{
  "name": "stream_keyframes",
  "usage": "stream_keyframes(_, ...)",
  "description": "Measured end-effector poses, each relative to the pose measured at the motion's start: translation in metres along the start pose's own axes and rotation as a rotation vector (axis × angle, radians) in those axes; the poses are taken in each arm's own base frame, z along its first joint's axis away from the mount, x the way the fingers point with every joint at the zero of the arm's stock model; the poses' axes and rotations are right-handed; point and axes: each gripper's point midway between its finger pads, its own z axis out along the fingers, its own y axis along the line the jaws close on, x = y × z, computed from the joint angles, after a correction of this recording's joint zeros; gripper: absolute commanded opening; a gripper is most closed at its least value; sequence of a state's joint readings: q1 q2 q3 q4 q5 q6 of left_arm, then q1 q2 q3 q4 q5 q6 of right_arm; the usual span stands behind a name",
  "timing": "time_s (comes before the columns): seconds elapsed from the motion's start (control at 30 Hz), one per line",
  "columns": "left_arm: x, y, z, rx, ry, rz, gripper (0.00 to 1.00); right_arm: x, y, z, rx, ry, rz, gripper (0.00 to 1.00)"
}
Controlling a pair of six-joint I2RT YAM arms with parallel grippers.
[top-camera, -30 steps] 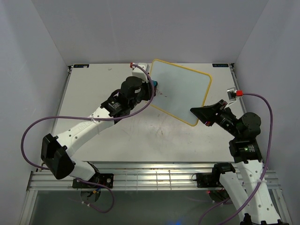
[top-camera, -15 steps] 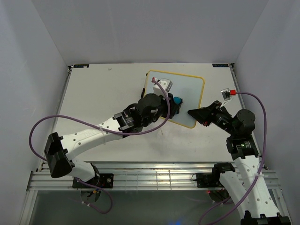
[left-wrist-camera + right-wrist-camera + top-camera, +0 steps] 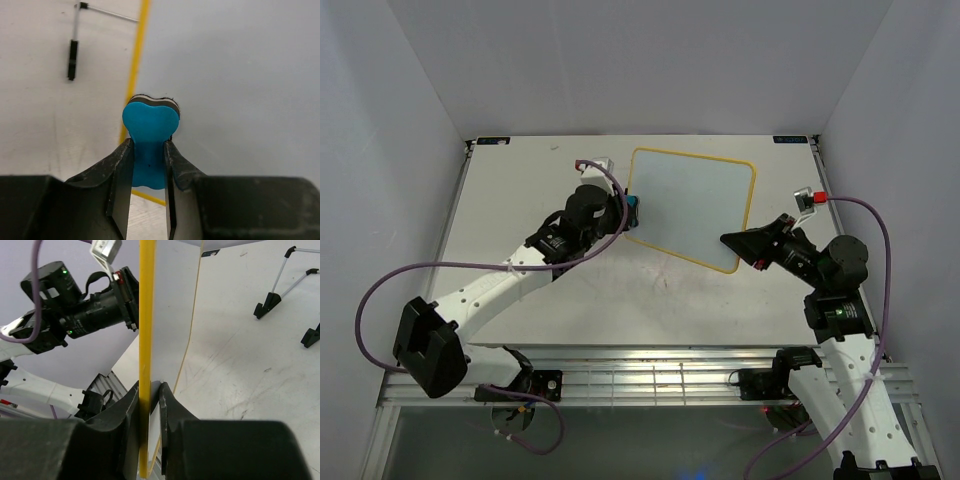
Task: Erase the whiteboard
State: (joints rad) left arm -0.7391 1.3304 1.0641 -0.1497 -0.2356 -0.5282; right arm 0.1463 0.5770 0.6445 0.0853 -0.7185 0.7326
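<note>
Eraser [image 3: 634, 207] seemingly against whiteboard [image 3: 692, 205], left edge

Pale lavender walls [image 3: 410, 80] enclose a scuffed off-white table [image 3: 515, 185].

Overhead view looks down; both close wrist views share the whiteboard [image 3: 690, 205].

Eraser [image 3: 150, 120] handle pinched in left tool [image 3: 148, 146]
</note>
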Motion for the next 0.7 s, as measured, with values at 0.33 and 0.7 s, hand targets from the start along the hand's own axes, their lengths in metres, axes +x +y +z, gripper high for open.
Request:
stream_keyframes(0.33,0.004,0.023,-0.007,0.014,-0.010,0.007,0.00,-0.010,0.018,-0.002,-0.043,-0.015,-0.018,0.08)
stream_keyframes(0.7,0.008,-0.016,-0.024,0.176,-0.090,-0.008,0.00,-0.022,0.030,-0.002,-0.082,-0.060,-0.023,0.08)
